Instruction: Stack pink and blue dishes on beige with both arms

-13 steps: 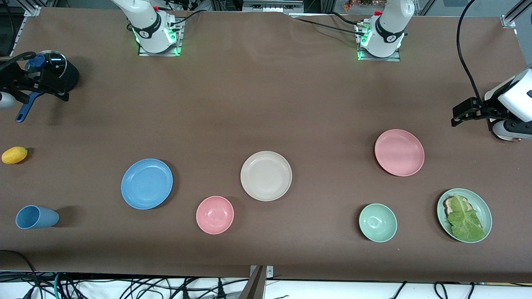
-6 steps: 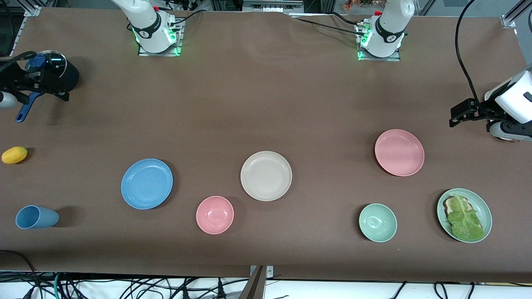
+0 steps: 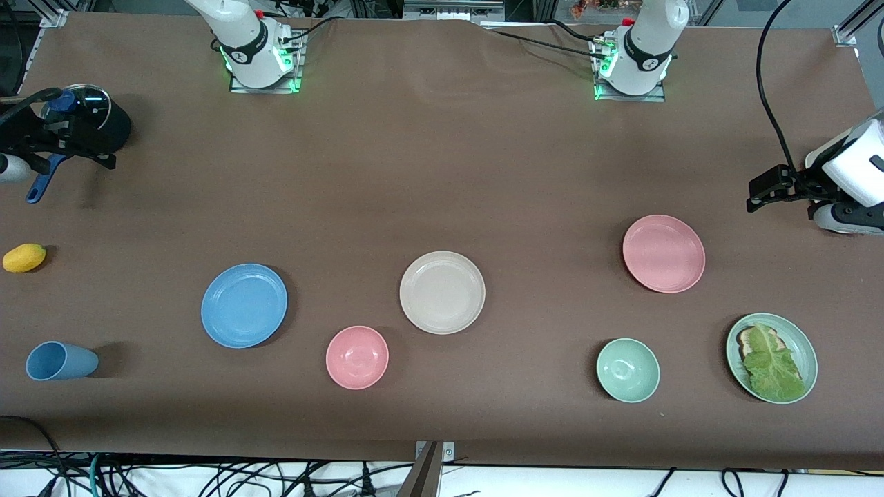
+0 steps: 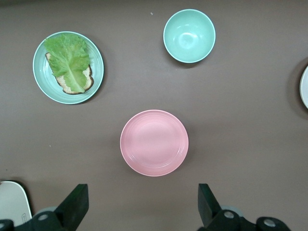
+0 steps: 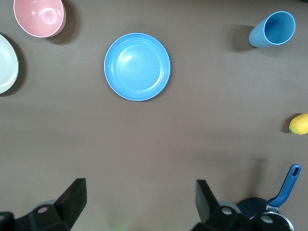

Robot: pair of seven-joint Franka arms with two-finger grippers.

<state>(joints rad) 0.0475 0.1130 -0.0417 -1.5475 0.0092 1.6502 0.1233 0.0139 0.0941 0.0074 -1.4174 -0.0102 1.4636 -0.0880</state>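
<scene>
The beige plate (image 3: 442,293) lies flat at mid-table. The blue plate (image 3: 244,305) lies toward the right arm's end, and the pink plate (image 3: 664,253) toward the left arm's end. All three are apart and bare. My left gripper (image 3: 760,195) hangs open and empty over the table's left-arm end. Its wrist view shows the pink plate (image 4: 154,143) ahead of the open left gripper (image 4: 142,204). My right gripper (image 3: 76,138) hovers open and empty by the dark pot. Its wrist view shows the blue plate (image 5: 137,66) well ahead of the right gripper (image 5: 139,199).
A pink bowl (image 3: 357,357) sits between the blue and beige plates, nearer the camera. A green bowl (image 3: 628,370) and a green plate with lettuce (image 3: 771,357) lie nearer the camera than the pink plate. A blue cup (image 3: 61,361), yellow fruit (image 3: 24,257) and lidded pot (image 3: 86,114) crowd the right arm's end.
The left arm's hand has stayed over the table's end, and the right gripper has stayed by the pot. No dish has moved.
</scene>
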